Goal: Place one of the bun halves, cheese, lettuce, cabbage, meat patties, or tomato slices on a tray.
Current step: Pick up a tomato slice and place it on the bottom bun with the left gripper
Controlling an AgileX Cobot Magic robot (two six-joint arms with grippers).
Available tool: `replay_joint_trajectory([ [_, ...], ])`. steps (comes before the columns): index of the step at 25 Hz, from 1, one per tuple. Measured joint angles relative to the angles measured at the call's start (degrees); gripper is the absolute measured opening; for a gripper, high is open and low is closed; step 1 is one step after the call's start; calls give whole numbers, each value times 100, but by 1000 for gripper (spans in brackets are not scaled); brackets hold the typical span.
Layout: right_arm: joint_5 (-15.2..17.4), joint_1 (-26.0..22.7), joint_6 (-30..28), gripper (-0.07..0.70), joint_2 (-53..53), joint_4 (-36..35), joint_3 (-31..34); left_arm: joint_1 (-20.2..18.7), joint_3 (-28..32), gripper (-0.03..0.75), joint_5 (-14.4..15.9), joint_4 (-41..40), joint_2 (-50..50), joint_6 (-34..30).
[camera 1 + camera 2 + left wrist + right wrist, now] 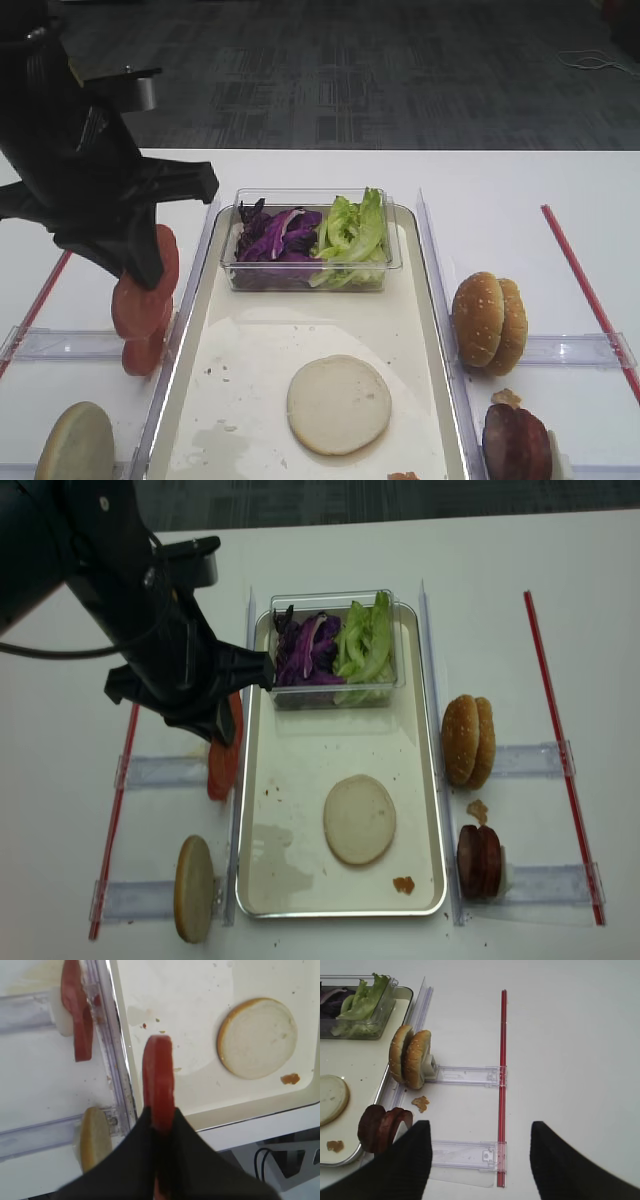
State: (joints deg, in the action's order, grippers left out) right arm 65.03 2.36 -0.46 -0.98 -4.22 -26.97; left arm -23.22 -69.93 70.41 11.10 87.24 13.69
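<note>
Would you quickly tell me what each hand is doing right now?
Left hand: closed on a tomato slice, held edge-up near the tray.
Right hand: open, holding nothing.

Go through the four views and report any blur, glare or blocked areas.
Exterior high: the dark left arm blocks the upper-left corner; tray evenly lit. Right wrist: blurred right tool fingers fill the bottom edge. Left wrist: left tool is an unfocused dark mass, tomato slice soft. Realsense: sharp, faint sheen on a wet patch.

Bun half [359,819] on tray [300,880], tub [335,650] behind, patties [480,861] right.
</note>
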Motion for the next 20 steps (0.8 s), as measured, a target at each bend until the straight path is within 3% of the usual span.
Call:
replay_joint_trajectory([
  [7, -10, 0, 0, 450, 0, 0, 0, -376, 427, 9, -57, 518, 0, -200],
  [14, -10, 0, 0, 450, 0, 0, 0, -389, 894, 9, -660, 1783, 0, -1117],
  [20, -10, 0, 0, 450, 0, 0, 0, -389, 1024, 9, -783, 2684, 174, -1917],
])
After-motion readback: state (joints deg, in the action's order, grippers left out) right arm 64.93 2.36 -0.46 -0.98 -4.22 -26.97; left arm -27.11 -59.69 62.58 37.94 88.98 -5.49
